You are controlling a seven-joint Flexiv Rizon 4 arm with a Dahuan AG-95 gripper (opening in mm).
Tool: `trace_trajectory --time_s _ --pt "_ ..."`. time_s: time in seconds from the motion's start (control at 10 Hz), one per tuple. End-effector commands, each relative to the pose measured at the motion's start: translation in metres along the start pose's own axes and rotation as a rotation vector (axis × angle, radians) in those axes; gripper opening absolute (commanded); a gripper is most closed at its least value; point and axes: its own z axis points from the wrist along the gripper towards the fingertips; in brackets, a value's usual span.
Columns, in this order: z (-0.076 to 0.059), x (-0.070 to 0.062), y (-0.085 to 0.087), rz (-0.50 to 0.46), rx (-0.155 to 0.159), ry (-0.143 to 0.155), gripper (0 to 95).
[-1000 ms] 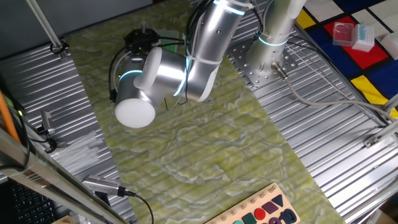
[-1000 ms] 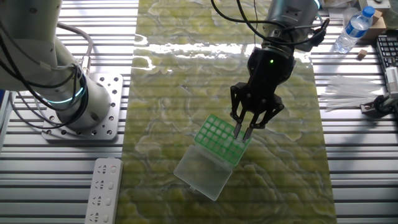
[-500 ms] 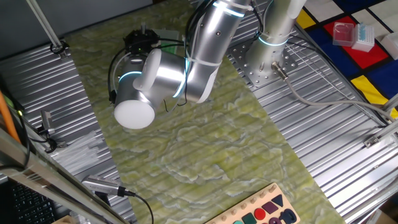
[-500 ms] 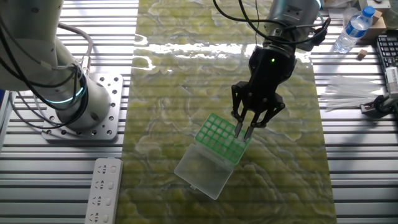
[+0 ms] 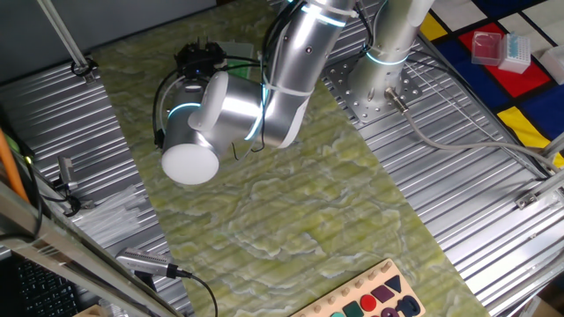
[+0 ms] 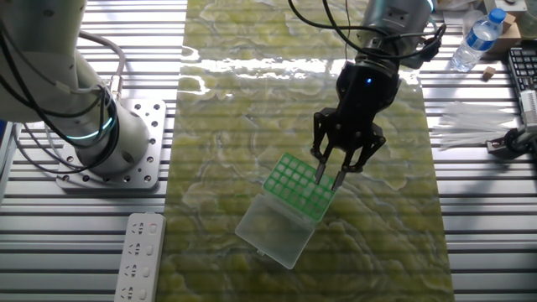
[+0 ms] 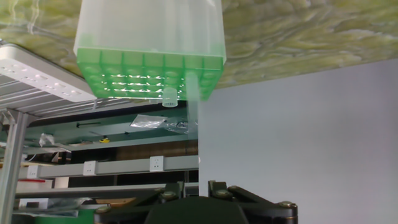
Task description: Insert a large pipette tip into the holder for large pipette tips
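Now — tool [image 6: 330, 174] high and to the side of holder [image 6: 295, 188] | tip [image 7: 169, 98] seated in grid

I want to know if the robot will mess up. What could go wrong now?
The end effector hangs well above and off to the side of the green-topped holder, but its fingertips might still bump the box and shove it. In the hand view one clear tip seems to stick up from a hole in an edge row; if it sits only loosely, it might tilt or fall out. The open lid could also wobble if the box gets nudged.
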Motion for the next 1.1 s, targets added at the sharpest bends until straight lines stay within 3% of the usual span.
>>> trace_trajectory --time_s 0.1,0.3,0.4,0.5,0.6,0.7,0.8,0.9,1.0,1.1 --pt "0.033 -0.021 0.001 0.05 -0.011 -0.064 0.0" --pt "0.027 -0.011 0.004 0.132 -0.04 -0.167 0.0" --pt "0.021 -0.002 0.005 0.198 -0.076 -0.256 0.0" --pt "0.019 0.0 0.006 0.22 -0.089 -0.286 0.0" --pt "0.008 0.004 0.008 0.289 -0.144 -0.408 0.0" --pt "-0.006 0.002 0.012 0.355 -0.192 -0.553 0.0" --pt "-0.018 -0.004 0.016 0.409 -0.239 -0.647 0.0" --pt "-0.029 -0.009 0.019 0.447 -0.268 -0.726 0.0" --pt "-0.04 -0.016 0.023 0.498 -0.289 -0.83 0.0" --pt "-0.048 -0.021 0.026 0.532 -0.342 -0.922 0.0"
